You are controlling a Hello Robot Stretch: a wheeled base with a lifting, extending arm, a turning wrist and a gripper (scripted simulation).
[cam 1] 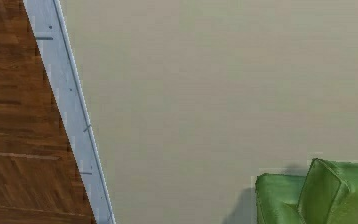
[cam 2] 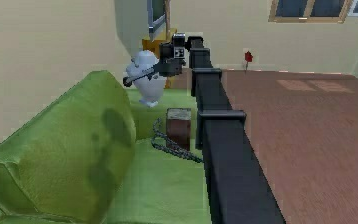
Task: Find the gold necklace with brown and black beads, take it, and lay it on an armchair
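Observation:
A green armchair (cam 2: 67, 150) takes up the arm side view's left, and its corner (cam 1: 312, 195) sits at the forward view's bottom right. On its seat, beside the arm, lies a thin dark strand (cam 2: 173, 150), with a small brown block (cam 2: 179, 124) just behind it. The dark arm (cam 2: 222, 130) rises over the seat's edge. My gripper (cam 2: 145, 73) is at its far end, in front of a rounded white thing (cam 2: 147, 85) that shows above the seat. I cannot tell whether the gripper holds anything.
A beige wall (cam 1: 207, 90) is close ahead, with a wooden door (cam 1: 22, 120) in a grey frame at the forward view's left. Beyond the armchair, brown floor (cam 2: 307, 120) runs to a far wall with windows (cam 2: 307, 10) and a small red thing (cam 2: 248, 57).

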